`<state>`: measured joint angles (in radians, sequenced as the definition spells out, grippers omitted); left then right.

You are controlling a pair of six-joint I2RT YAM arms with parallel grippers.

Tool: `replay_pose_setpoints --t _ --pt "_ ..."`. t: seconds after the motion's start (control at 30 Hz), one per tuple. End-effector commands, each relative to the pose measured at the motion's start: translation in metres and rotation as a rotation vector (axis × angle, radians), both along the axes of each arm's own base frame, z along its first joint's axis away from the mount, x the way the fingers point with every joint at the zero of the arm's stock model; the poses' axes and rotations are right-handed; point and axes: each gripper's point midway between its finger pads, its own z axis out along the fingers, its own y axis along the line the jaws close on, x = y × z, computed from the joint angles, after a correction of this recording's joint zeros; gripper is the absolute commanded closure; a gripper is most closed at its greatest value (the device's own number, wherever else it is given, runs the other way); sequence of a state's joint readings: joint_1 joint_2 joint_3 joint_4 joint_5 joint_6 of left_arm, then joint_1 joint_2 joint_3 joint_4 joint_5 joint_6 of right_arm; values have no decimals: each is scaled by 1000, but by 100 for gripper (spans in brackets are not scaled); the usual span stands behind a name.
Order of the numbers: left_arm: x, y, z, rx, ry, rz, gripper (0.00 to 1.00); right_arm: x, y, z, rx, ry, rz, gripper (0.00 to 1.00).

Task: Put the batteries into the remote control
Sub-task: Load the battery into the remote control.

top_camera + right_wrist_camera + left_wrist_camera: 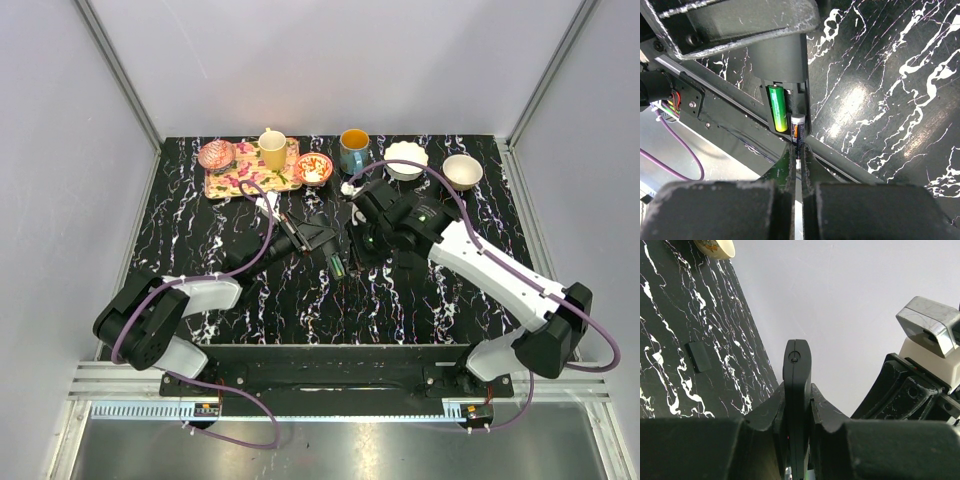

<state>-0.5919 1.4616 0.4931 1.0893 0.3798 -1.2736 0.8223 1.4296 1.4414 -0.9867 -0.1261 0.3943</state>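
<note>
The left fingers [765, 417] clamp the remote control [797, 385] above the bench [300, 300]. The right fingers [812, 170] pinch the second battery [798, 129], its long axis roughly in line with the empty slot [799, 107] just beyond, beside the seated battery [778, 107].

Tabletop [300, 300]: black, white veining. Remote control [782, 57]: black. Batteries [778, 107]: green; dark, white end. Mug [352, 153]: teal. Tray [232, 181]: pink floral.
</note>
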Motion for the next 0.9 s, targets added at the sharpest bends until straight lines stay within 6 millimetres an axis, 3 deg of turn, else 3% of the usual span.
replay_pose_setpoints --t 0.0,0.5,0.87 --pt "7 -2 21 -31 -77 24 100 -2 14 19 48 -21 31 100" --pt "3 -4 25 -38 -81 9 100 -2 16 -1 0 8 26 100" --pt "-24 -8 29 -85 -87 -63 100 9 14 -8 -45 -14 1 100"
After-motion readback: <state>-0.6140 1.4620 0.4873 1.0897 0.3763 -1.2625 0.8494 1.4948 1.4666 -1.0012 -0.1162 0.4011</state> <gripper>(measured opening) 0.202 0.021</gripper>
